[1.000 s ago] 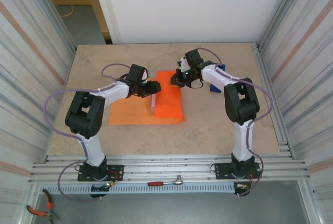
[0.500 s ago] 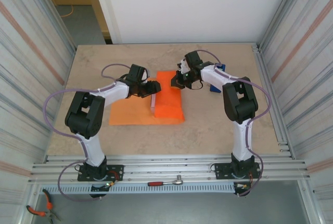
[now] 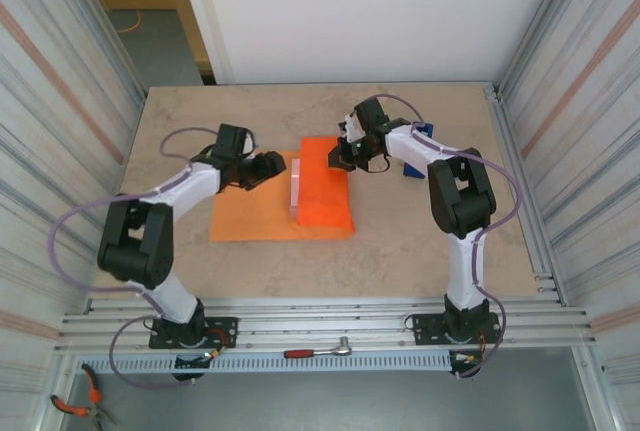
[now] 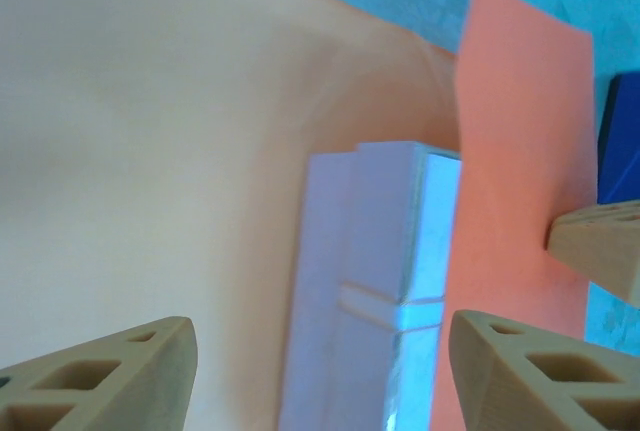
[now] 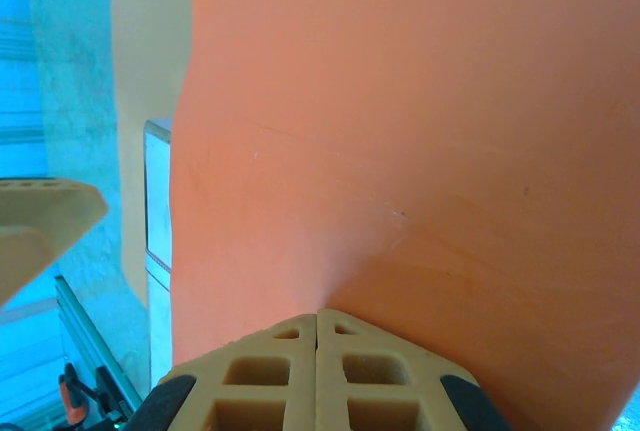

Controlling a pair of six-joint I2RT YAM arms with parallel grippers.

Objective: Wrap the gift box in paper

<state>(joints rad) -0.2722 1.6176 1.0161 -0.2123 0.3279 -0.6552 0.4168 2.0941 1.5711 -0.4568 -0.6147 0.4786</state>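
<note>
Pale pink cardboard gift box [image 3: 295, 191] lies on a bright orange paper sheet [image 3: 250, 216], half under its folded flap. My left pincer [image 3: 270, 165] stands apart nearby; my right pincer [image 5: 318, 317] clamps that flap.

**A robot test cell in a robotics laboratory, seen from above.**

The left gripper [image 3: 268, 166] and right gripper [image 3: 343, 156] hang over a beige table [image 3: 400, 251]. It is boxed in by ribbed metal wall panels [image 3: 60, 111] out past each gripper's outer side and by a plain white board [image 3: 370, 11] beyond both. Well behind the grippers, at the table's near edge, black base plates [image 3: 193, 333] are bolted to slotted aluminium rails [image 3: 320, 316]. Farther back still lie hand tools: a ratchet wrench [image 3: 320, 350] and orange-handled pliers [image 3: 68, 404]. Beyond the left gripper, past the wall panel, a doorway [image 3: 140, 21] opens onto a grey floor.
</note>
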